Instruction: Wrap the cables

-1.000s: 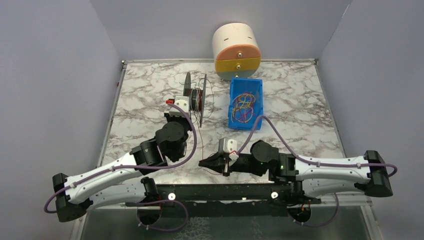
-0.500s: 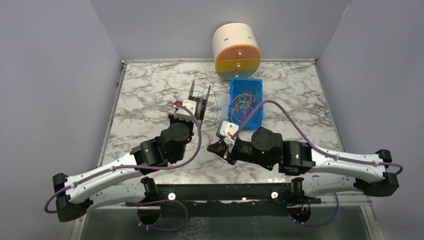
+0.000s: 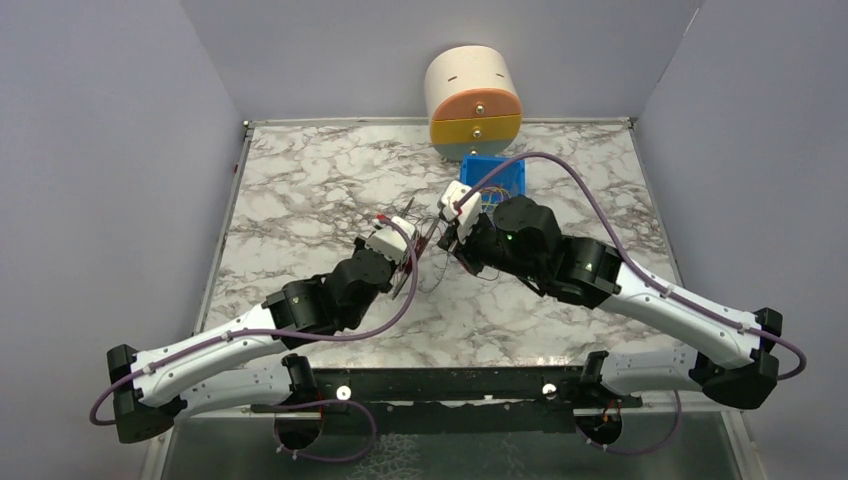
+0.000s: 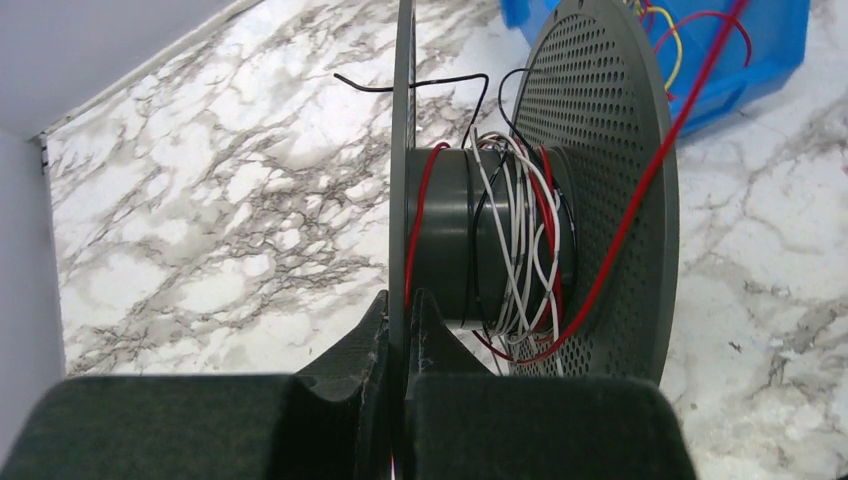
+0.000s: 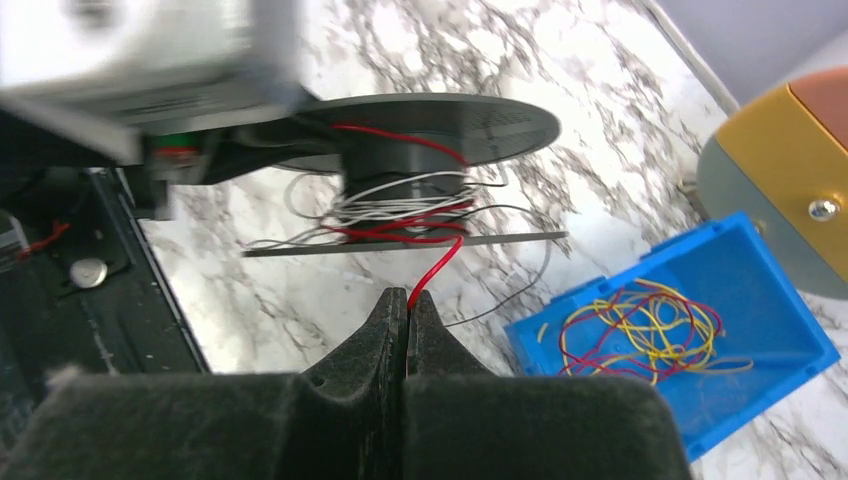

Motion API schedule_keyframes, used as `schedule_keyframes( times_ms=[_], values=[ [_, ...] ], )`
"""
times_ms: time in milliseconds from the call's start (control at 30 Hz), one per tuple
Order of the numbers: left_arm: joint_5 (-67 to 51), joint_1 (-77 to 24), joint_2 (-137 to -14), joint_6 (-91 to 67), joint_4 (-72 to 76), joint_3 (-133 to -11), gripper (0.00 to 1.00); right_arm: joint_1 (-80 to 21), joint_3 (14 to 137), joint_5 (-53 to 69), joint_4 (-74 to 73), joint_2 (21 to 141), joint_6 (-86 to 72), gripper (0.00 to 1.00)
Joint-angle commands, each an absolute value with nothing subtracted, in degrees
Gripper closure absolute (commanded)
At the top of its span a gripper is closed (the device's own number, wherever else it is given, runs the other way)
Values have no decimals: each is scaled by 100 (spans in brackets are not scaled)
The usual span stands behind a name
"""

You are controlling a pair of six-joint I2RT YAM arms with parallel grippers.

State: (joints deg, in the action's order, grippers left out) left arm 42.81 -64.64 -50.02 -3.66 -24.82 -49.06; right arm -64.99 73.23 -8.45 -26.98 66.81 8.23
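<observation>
Grip check: left fingers [image 4: 368, 340] clenched on the rim of the thin near flange of the dark grey spool [image 4: 455, 240]. The right fingers [image 5: 385, 330] are pinched tight on the red wire [image 5: 440, 262], just beside the spool (both arms meet over the middle of the table [image 3: 300, 190]). The wire runs taut from that pinch up to the hub, where red, white and black turns lie wound. A blue bin [image 5: 700, 330] sits near, holding loose yellow and red wires [image 5: 640, 325].
</observation>
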Motion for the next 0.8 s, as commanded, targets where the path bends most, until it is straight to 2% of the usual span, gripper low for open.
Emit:
schedule_keyframes(
  times_ms=[0, 300, 533, 767],
  values=[
    [3640, -6498, -4796, -216, -2626, -5118, 100, -5969, 7523, -370, -2993, 6888, 921, 99],
    [2786, -6497, -4573, -20, -3040, -5249, 100, -4994, 6812, -193, -2523, 6917, 802, 99],
    [2411, -6500, -4216, -19, -3491, -5649, 100, -4632, 5895, -628, -1764, 6850, 370, 99],
    [1801, -6502, -4062, -13, -3692, -6268, 100, -4449, 4978, -292, -476, 6775, -186, 91]
  ],
)
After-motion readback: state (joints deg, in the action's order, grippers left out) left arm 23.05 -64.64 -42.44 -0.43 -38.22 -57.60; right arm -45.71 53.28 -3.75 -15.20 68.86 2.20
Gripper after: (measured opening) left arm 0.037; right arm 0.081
